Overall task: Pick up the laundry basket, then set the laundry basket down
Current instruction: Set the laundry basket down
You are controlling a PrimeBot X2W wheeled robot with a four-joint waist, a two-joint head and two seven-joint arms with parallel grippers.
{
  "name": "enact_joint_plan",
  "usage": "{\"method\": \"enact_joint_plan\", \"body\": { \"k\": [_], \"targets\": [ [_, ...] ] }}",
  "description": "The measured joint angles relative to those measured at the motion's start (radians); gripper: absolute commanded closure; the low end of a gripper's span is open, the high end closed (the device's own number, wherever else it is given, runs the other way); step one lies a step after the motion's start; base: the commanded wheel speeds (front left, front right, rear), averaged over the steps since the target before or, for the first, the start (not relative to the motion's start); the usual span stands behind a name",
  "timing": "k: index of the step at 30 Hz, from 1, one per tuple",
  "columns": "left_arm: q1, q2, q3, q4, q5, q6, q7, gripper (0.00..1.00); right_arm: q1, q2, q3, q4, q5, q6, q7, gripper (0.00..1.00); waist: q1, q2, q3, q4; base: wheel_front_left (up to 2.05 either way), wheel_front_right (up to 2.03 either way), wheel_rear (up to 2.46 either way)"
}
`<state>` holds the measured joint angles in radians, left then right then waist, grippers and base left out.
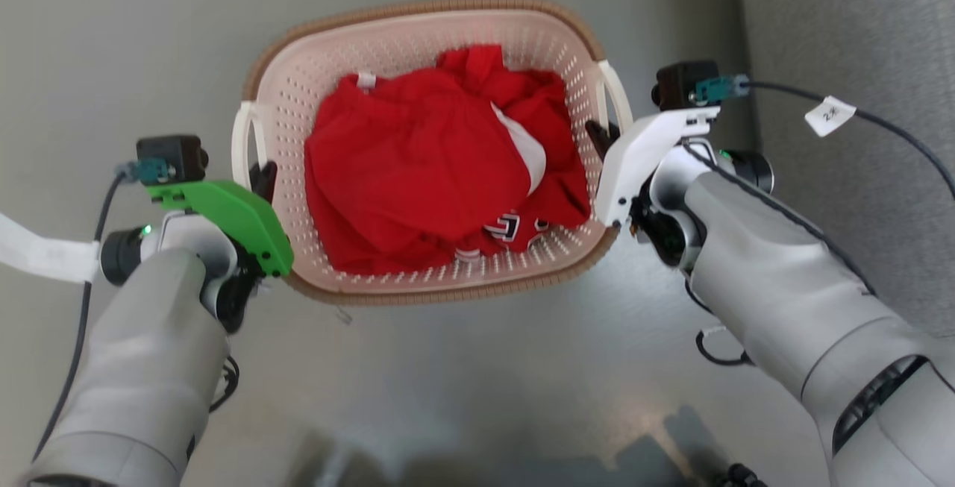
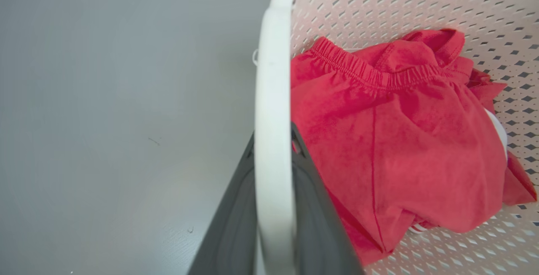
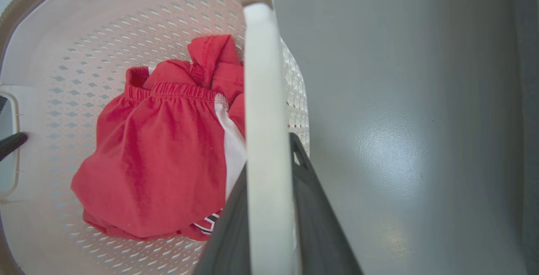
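Both arms out front, angled inward, roughly mirrored. Left forearm (image 1: 142,368) comes up from the lower left, with a green wrist cover (image 1: 231,218) on top and the wrist camera (image 1: 170,159) behind it. Left gripper (image 1: 262,177) points forward, dark fingers (image 2: 236,224) closed tight either side of the left handle (image 2: 273,77) of the laundry basket (image 1: 418,10). Right forearm (image 1: 783,286) comes in from the lower right with a white wrist cover (image 1: 642,151). Right gripper (image 1: 600,136) is clamped the same way on the right handle (image 3: 263,98). Small green lights are lit at both wrists.
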<state>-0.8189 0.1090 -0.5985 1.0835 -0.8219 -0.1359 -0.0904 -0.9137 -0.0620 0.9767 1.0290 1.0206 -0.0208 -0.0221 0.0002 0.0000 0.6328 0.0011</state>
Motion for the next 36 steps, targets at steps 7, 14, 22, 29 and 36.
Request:
{"method": "enact_joint_plan", "body": {
  "k": [7,14,22,29,36],
  "targets": [
    [-0.065,0.005,0.000,-0.001,0.022,0.004,-0.011,1.00,-0.060,-0.001,-0.002,0.007,-0.001,0.000,-0.021,1.00,0.0000,0.0000,0.084,0.011,0.00,0.00,0.00],
    [-0.118,0.008,0.002,-0.004,0.030,0.004,-0.040,1.00,-0.111,-0.001,-0.004,0.013,-0.001,0.000,-0.043,1.00,-0.0001,0.0000,0.165,0.022,0.00,0.00,0.00],
    [-0.170,0.008,0.007,-0.002,0.038,0.008,-0.082,1.00,-0.163,-0.002,-0.005,0.020,-0.002,0.002,-0.076,1.00,0.0000,0.0000,0.242,0.036,0.00,0.00,0.00],
    [-0.202,0.007,0.009,-0.001,0.045,0.009,-0.106,1.00,-0.197,-0.002,-0.004,0.034,-0.012,0.002,-0.109,1.00,-0.0001,0.0000,0.293,0.046,0.00,0.00,0.00],
    [-0.229,0.005,0.015,-0.001,0.053,0.014,-0.131,1.00,-0.226,-0.002,-0.004,0.045,-0.019,0.011,-0.152,1.00,-0.0001,0.0000,0.330,0.055,0.00,0.00,0.00]
  ]
}}
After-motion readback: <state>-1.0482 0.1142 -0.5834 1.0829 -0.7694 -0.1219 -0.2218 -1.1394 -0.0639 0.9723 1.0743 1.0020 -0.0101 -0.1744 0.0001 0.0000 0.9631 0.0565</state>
